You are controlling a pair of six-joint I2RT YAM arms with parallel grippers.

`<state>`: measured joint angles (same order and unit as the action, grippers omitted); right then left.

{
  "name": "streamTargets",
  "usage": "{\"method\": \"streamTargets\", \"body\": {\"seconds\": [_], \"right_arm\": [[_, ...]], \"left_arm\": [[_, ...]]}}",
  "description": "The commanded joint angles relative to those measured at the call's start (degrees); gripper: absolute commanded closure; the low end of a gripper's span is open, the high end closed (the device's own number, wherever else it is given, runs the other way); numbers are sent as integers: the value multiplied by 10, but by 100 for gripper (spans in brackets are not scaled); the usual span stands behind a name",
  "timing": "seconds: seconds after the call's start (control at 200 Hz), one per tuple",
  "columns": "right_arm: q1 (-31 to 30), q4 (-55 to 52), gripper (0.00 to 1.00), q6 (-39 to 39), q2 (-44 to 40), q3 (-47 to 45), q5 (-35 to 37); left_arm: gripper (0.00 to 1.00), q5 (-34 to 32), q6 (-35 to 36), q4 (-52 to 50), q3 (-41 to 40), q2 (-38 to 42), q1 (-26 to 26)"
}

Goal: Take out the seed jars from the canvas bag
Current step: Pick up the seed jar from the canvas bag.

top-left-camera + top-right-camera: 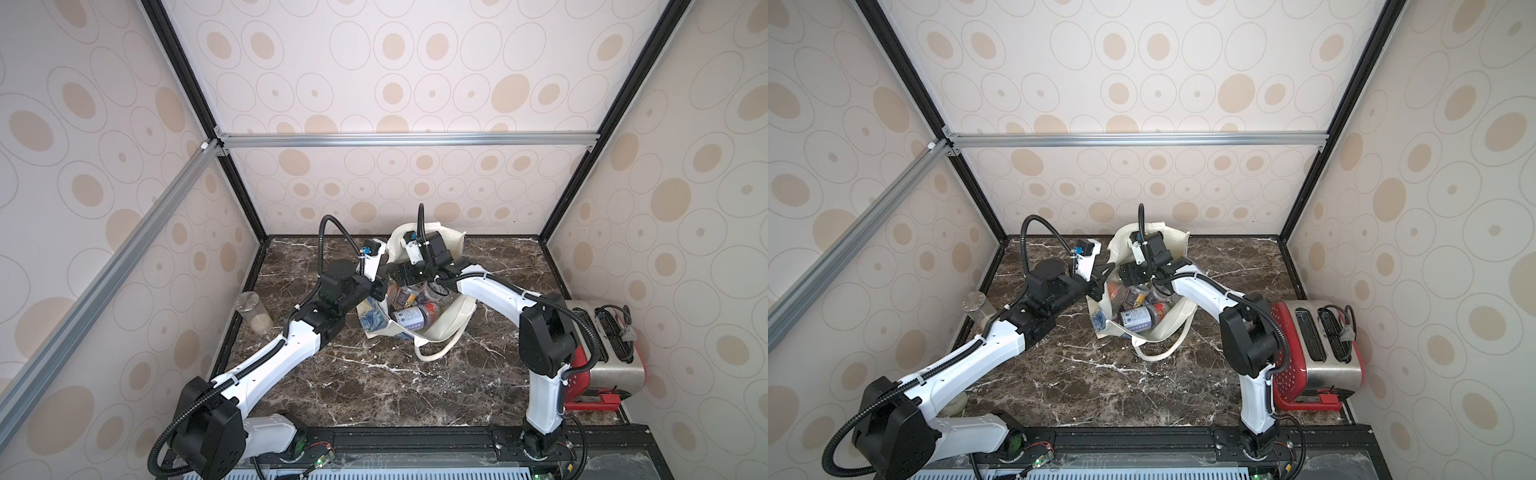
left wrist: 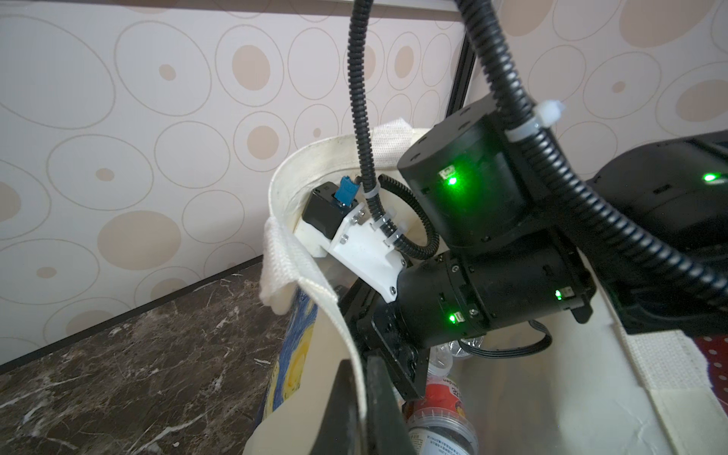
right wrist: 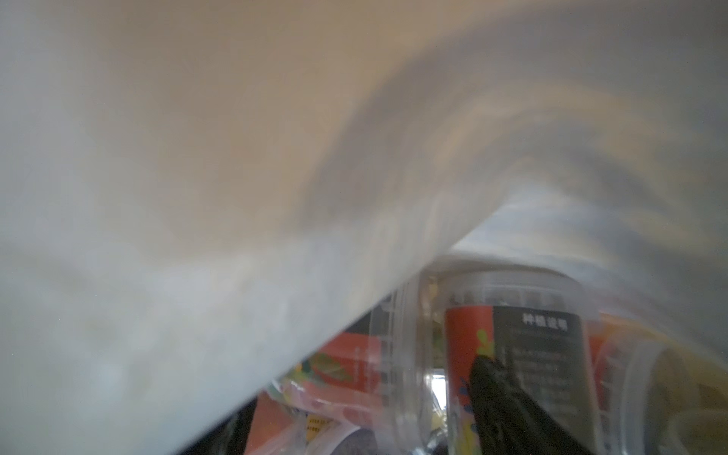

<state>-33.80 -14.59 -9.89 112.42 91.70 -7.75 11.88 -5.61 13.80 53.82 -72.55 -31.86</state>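
The canvas bag (image 1: 446, 322) slumps on the dark marble desk (image 1: 374, 374) with its mouth gaping in both top views; the seed jars (image 1: 409, 318) lie heaped inside it, some on their sides, and a clear jar stands out on the desk at the left. The left end effector (image 2: 358, 374) is clamped tight on the bag's rim, the cloth pinched between its two fingers, which props the mouth open. The right end effector (image 1: 411, 277) reaches down among the jars with its jaws wide; in the right wrist view one black finger (image 3: 496, 390) shows, lying against a red-labelled jar (image 3: 465, 335), and blurred cloth partly hides the other, so I cannot tell whether it has a grip. The jars look light, hard and smooth; such clear plastic probably slips and rolls, and neighbours will likely shift when one is lifted; the best hold is likely across the round side wall, below the lid. The bag is soft and floppy; its wall can sag over the jars unless the rim is held up.
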Motion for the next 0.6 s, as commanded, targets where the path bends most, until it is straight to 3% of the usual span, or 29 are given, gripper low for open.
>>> {"method": "streamTargets", "body": {"seconds": [0.0, 0.345, 0.44, 0.595], "right_arm": [[-20, -24, 11, 50, 23, -2, 2], [-43, -30, 9, 102, 67, 19, 141], [-43, -44, 16, 95, 74, 35, 181], [-43, -37, 30, 89, 64, 35, 181]], "left_arm": [[100, 28, 32, 27, 26, 16, -4], [100, 27, 37, 28, 23, 18, -3], [100, 27, 37, 28, 23, 17, -3], [100, 22, 41, 26, 26, 16, -3]]}}
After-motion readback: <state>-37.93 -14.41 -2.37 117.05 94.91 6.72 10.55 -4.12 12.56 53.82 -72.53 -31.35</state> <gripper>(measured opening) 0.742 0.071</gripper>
